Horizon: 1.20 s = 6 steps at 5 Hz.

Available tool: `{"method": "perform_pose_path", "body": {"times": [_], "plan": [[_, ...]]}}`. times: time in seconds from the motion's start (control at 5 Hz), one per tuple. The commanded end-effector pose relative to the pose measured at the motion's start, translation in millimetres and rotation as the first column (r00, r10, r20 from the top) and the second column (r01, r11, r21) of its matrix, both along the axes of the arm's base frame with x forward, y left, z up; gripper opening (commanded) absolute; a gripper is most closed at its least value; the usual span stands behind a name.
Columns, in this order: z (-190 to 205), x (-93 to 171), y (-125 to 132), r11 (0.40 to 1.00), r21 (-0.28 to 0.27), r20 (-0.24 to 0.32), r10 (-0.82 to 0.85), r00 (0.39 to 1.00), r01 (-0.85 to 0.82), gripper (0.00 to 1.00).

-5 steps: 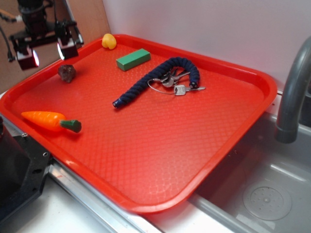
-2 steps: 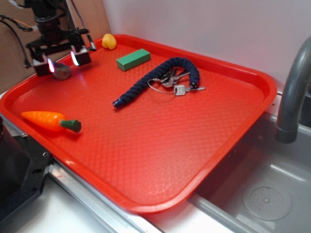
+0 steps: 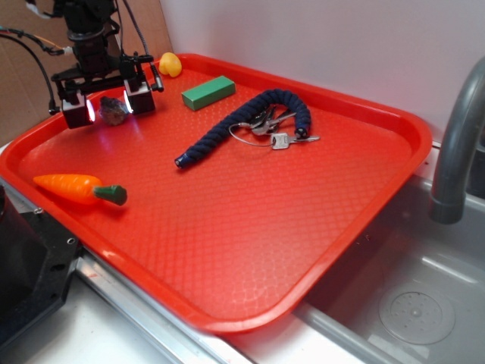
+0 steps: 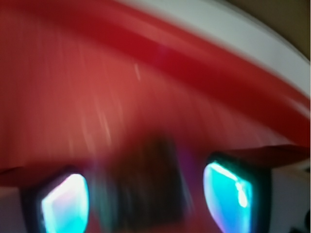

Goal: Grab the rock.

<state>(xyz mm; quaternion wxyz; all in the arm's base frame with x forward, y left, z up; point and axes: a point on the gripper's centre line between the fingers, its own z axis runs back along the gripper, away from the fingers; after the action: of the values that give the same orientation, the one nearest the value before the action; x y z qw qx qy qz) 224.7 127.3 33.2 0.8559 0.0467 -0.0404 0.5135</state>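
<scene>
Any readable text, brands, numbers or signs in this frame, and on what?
None readable.
Keys: any stamping is too small to read.
Block, rock, carrot, tray, hand: no markings visible.
The wrist view is too blurred to read anything.

Red plastic tray (image 3: 250, 250) with a textured floor and raised rim; its right edge overhangs a steel sink (image 3: 409, 303).

On the tray:
- rock (image 3: 113, 111), small, grey-brown, lumpy, near the back left rim
- yellow rounded toy (image 3: 170, 64) in the far back corner
- green rectangular block (image 3: 208, 92) just right of the toy
- dark blue braided lanyard (image 3: 250, 125), curved, with a bunch of keys (image 3: 274, 130) lying inside its bend
- toy carrot (image 3: 78, 188) near the left front rim, green end pointing right

Wrist view blurred: red tray surface, a dark lump and my two lit gripper fingers.
</scene>
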Motion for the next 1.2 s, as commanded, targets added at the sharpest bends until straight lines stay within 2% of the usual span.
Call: {"method": "perform_pose_path", "body": {"times": [0.0,0.2,0.4,0.6,1.0], "plan": [[43.0,-9.6,-22.0,0.984,0.121,0.049,-0.139,0.989,0.132,0.00],[53.4,-13.8,-21.8,0.982,0.131,0.069,-0.146,0.987,0.136,1.00],[42.7,-18.5,-3.6,0.992,0.100,0.109,-0.092,0.990,0.082,1.00],[34.6,-20.1,8.6,0.991,0.103,0.096,-0.095,0.991,0.085,1.00],[5.0,-11.8,13.5,0.992,0.032,0.075,-0.120,0.990,0.118,1.00]]}}
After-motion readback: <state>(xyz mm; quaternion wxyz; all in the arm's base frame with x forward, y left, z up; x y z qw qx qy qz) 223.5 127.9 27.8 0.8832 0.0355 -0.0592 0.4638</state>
